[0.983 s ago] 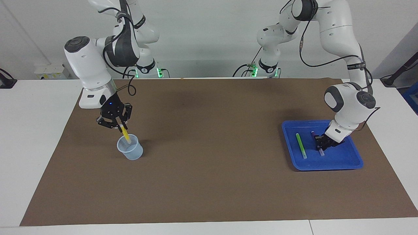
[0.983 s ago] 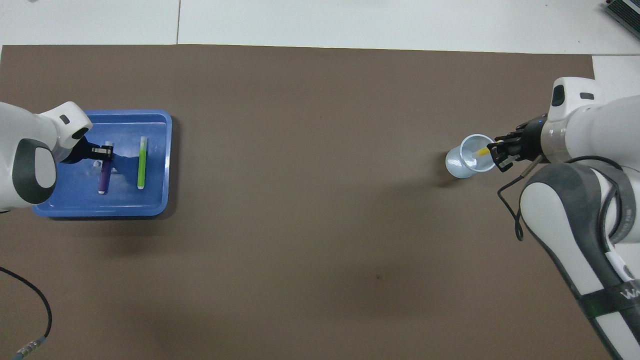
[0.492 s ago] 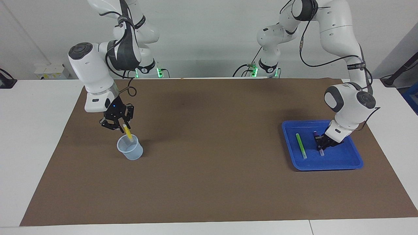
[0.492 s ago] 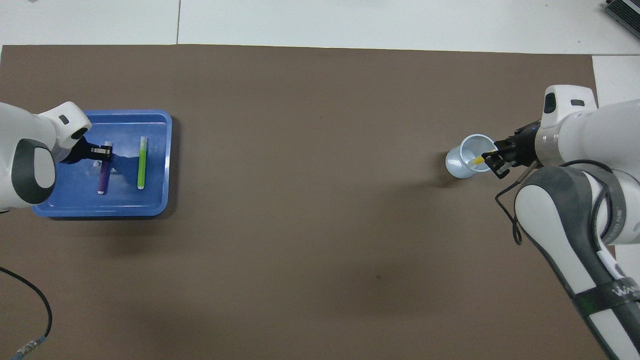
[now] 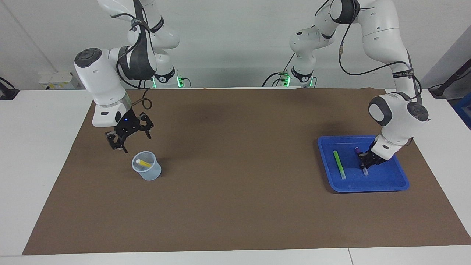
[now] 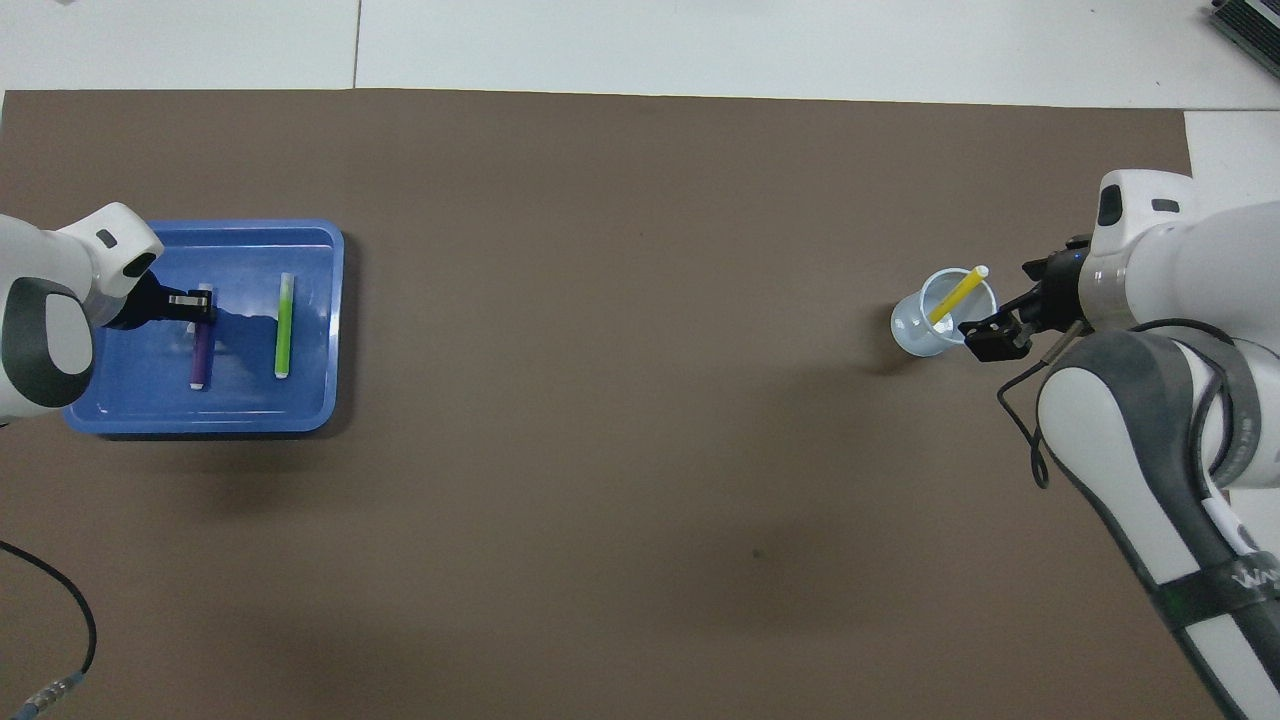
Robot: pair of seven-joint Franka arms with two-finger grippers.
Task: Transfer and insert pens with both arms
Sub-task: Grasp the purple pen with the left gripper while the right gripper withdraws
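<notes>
A yellow pen (image 5: 142, 162) (image 6: 955, 295) leans inside the clear plastic cup (image 5: 148, 173) (image 6: 912, 330) at the right arm's end of the brown mat. Just above the cup, my right gripper (image 5: 133, 141) (image 6: 1005, 305) stands open and holds nothing. At the left arm's end lies a blue tray (image 5: 386, 183) (image 6: 310, 410). In it are a green pen (image 5: 339, 164) (image 6: 284, 325) and, beside it, a purple pen (image 5: 356, 150) (image 6: 200, 358). My left gripper (image 5: 366, 164) (image 6: 195, 305) is down in the tray, shut on the purple pen near its pale end.
The green-lit bases (image 5: 166, 78) (image 5: 301, 76) of my two white arms stand by the mat's edge nearest the robots. A black cable (image 6: 70, 610) hangs from the left arm. The brown mat (image 5: 235, 165) spreads wide between cup and tray.
My right gripper opened and let go of the yellow pen, which dropped into the cup. My left gripper shifted the purple pen slightly away from the green one.
</notes>
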